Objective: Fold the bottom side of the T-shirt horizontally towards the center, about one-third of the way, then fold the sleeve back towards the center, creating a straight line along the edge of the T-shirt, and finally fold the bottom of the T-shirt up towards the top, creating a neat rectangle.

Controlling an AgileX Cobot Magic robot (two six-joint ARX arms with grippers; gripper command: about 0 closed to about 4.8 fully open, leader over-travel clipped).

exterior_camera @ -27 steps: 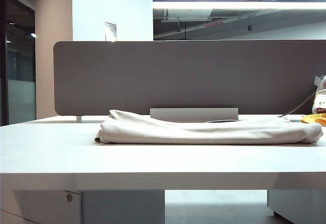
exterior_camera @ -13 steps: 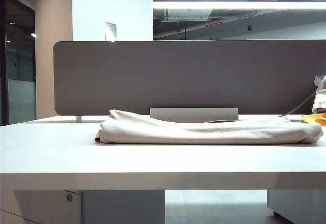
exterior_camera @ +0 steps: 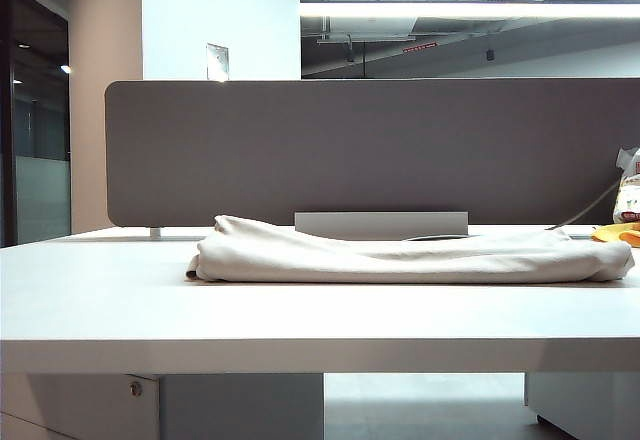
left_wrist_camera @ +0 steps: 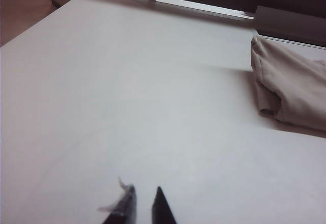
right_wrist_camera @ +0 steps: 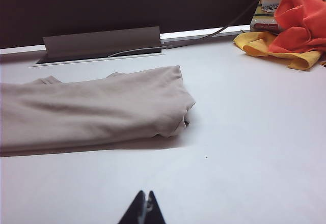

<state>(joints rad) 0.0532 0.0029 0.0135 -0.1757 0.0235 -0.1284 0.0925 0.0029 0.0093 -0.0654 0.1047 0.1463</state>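
Each claw ends in slim black pointed fingertips (left_wrist_camera: 159,206), the right claw's (right_wrist_camera: 144,211) equally dark.

left hand (left_wrist_camera: 143,203): tips nearly together, holding nothing | right hand (right_wrist_camera: 144,203): tips pressed together, empty

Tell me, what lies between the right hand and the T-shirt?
Only bare table. In the right wrist view the right hand, shut, hangs apart from the folded T-shirt, with nothing on the white surface between them.

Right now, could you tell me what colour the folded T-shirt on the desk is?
The T-shirt is plain light beige, clearest in the right wrist view.
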